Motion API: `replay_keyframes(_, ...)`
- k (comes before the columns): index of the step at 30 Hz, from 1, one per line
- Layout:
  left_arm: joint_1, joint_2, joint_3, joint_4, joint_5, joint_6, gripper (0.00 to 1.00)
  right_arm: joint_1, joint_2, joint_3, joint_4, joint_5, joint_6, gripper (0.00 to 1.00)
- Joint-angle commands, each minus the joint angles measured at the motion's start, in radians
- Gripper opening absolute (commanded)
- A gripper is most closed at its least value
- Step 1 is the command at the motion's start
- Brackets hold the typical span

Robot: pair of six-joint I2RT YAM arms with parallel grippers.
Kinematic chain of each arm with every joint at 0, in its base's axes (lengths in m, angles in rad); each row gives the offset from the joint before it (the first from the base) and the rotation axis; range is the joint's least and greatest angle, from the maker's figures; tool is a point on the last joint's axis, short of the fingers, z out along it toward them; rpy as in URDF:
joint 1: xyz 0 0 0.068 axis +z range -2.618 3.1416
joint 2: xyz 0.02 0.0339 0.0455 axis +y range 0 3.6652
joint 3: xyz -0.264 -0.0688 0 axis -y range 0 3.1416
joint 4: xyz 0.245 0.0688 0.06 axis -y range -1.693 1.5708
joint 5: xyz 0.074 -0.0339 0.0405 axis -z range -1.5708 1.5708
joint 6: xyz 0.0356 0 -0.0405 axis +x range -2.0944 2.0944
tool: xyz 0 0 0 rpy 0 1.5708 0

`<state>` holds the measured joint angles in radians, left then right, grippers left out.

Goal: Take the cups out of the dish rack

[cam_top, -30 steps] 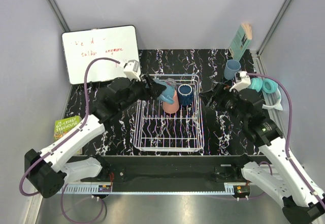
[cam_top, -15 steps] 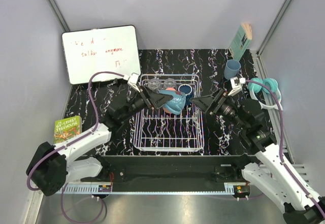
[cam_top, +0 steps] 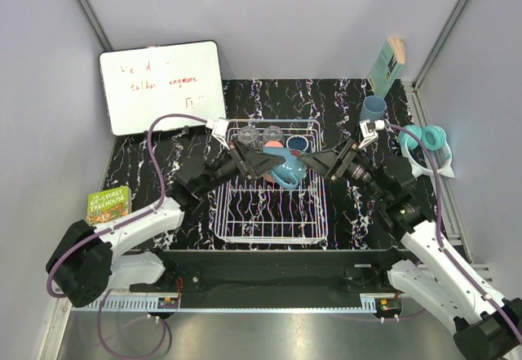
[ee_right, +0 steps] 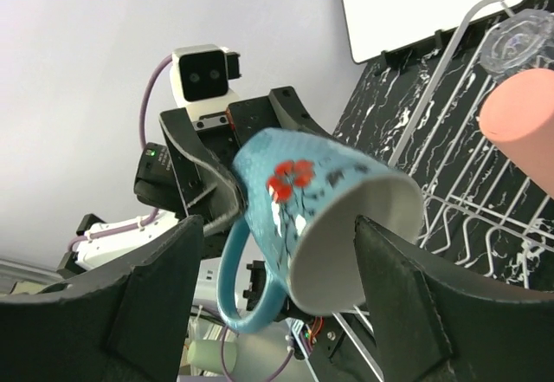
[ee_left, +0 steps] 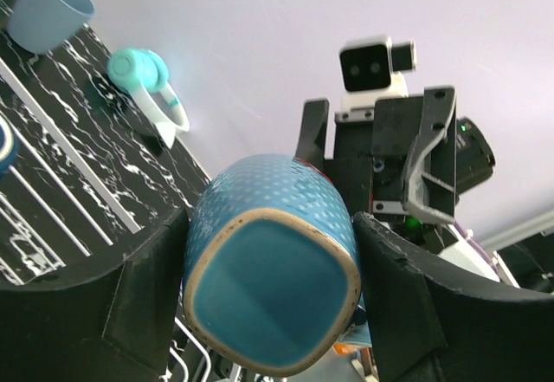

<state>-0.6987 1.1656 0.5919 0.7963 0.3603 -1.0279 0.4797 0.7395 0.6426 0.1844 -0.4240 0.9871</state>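
My left gripper [cam_top: 273, 164] is shut on a light blue mug [cam_top: 285, 168] with a red flower, held on its side above the dish rack [cam_top: 273, 221]. In the left wrist view the mug's base [ee_left: 273, 300] fills the gap between the fingers. My right gripper [cam_top: 314, 162] faces the mug's mouth [ee_right: 346, 243], open, with a finger on either side of the rim end. Two clear glasses [cam_top: 247, 136], a salmon tumbler [cam_top: 276, 144] and a navy mug [cam_top: 298, 142] stand at the rack's far end. Another light blue cup [cam_top: 373, 108] stands on the table at the back right.
Teal headphones [cam_top: 428, 141] lie to the right of the rack. A whiteboard [cam_top: 161, 85] leans at the back left. A green book [cam_top: 108, 205] lies at the left edge and another book [cam_top: 387, 64] stands at the back right.
The left gripper has moved the blue mug, already held up over the rack, a little toward the right gripper. The right arm has swung left, bringing its open jaws up to the mug's mouth.
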Motion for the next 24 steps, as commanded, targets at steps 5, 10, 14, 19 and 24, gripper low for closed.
replay_keyframes(5,-0.054,0.039,0.057,0.178,0.017,-0.023,0.00,0.005,0.072,-0.004,0.185,-0.075,0.065,0.67)
replay_keyframes(10,-0.094,0.083,0.077,0.198,0.032,-0.024,0.00,0.004,0.075,-0.017,0.198,-0.076,0.074,0.56)
replay_keyframes(14,-0.117,0.109,0.089,0.202,0.042,-0.023,0.00,0.005,0.089,-0.035,0.234,-0.085,0.102,0.48)
replay_keyframes(19,-0.130,0.126,0.098,0.198,0.046,-0.021,0.00,0.005,0.084,-0.043,0.234,-0.085,0.110,0.23)
replay_keyframes(24,-0.128,0.089,0.114,0.095,0.023,0.035,0.00,0.005,0.029,-0.009,0.123,-0.044,0.048,0.00)
